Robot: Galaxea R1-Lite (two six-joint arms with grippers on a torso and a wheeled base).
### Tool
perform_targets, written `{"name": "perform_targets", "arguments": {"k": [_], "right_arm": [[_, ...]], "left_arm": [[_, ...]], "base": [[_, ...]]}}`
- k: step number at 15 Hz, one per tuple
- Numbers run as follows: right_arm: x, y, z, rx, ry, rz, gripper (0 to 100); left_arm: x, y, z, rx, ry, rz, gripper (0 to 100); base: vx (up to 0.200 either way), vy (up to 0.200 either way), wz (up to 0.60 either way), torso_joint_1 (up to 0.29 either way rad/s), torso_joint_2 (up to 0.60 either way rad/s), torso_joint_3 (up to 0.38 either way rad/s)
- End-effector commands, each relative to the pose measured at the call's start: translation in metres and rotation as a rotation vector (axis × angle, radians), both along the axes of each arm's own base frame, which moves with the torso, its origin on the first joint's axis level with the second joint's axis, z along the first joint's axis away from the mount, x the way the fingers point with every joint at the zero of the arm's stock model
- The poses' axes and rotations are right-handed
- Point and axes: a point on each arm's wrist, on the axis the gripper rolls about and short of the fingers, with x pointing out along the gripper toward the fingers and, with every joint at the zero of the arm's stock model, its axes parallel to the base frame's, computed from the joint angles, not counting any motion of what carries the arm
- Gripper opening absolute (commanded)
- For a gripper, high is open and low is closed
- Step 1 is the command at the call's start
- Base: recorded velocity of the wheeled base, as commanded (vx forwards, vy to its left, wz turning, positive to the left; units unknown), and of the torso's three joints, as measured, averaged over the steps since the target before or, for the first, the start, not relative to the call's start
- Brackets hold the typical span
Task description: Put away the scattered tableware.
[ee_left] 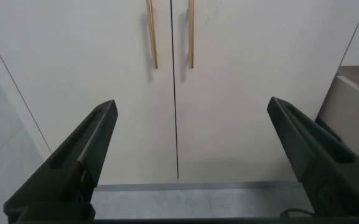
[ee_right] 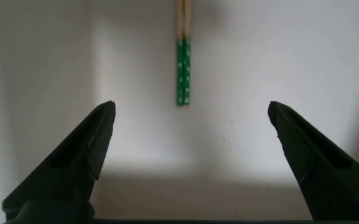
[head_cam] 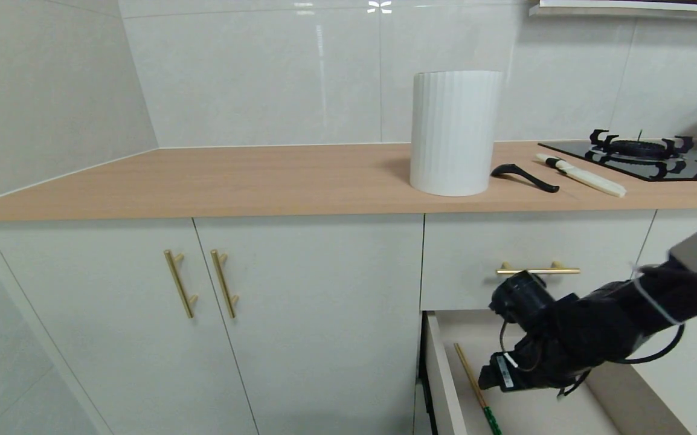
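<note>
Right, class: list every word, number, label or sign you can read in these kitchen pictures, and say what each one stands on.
No text here can be read.
White label on the body of the right gripper: too small to read.
Pale marks on the green ends of the chopsticks in the drawer: too blurred to tell whether they are print.
White canister: no print shows.

I see chopsticks (head_cam: pixel 474 383) in the open drawer (head_cam: pixel 444 374); on the counter (head_cam: pixel 264 178) above, a utensil (head_cam: pixel 525 177) lies between canister (head_cam: pixel 454 133) and knife (head_cam: pixel 581 175)
</note>
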Motion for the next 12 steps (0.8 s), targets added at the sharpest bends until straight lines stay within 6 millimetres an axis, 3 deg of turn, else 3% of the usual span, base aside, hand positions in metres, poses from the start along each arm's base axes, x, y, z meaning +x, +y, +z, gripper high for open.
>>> {"name": "perform_targets", "arguments": {"k": [1, 5, 12], "right_arm": [[-0.048, -0.049, 0.109, 0.158, -0.280, -0.034, 100], [-0.067, -0.084, 0.146, 0.147, -0.450, -0.057, 100], [-0.074, -0.088, 0.156, 0.147, -0.501, -0.058, 100]], "left_arm": [[0.000, 0.000, 0.000, 0.000, 0.000, -0.001, 100], [0.000, 0.000, 0.000, 0.000, 0.000, 0.002, 100], [0.000, 0.000, 0.000, 0.000, 0.000, -0.001, 100]], "base": [[0.000, 0.000, 0.00, 0.000, 0.00, 0.000], [0.000, 0.000, 0.00, 0.000, 0.00, 0.000], [0.000, 0.000, 0.00, 0.000, 0.00, 0.000]]}}
